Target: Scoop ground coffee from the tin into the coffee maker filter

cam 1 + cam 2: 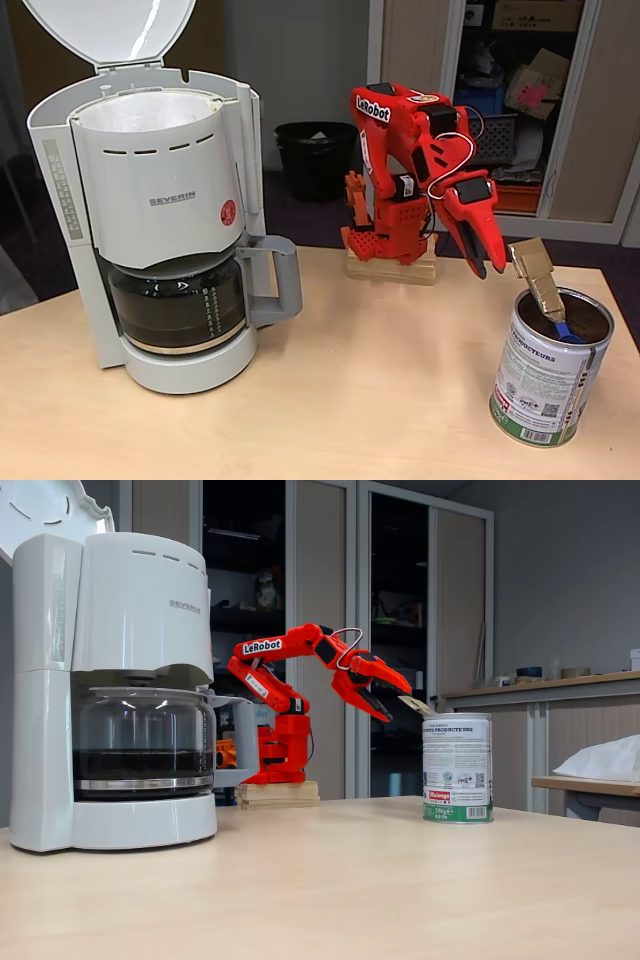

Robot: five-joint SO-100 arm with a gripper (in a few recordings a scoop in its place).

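A: Fixed view from above the tabletop point(330, 400): the tin point(548, 375) stands upright at the right front corner, open top, dark ground coffee point(590, 318) inside. The jaws sit just above and left of its rim, open beside a tan, taped scoop handle point(536, 275).

B: Scoop position?

A: Handle slants down from beside the jaws into the tin mouth. Its blue bowl point(567, 331) rests on the coffee surface by the tin's near rim.

B: Side camera agree?

A: Yes. In the low fixed view the tin point(457, 767) is right of centre, label facing the camera, and the jaws' tips end just above its left rim with the pale handle point(417, 706) bridging to the top edge. Can't see inside the tin from there.

B: Arm pose?

A: Red arm point(415, 150) on a wooden block at the back edge. Upper link rises, elbow folds over the top, forearm and wrist angle down and right toward the tin.

B: Filter?

A: White coffee maker filter point(150, 108) sits in the SEVERIN basket point(165, 190), hinged lid point(110, 30) up, far left, well apart from the tin. Glass carafe point(180, 305) sits under it.
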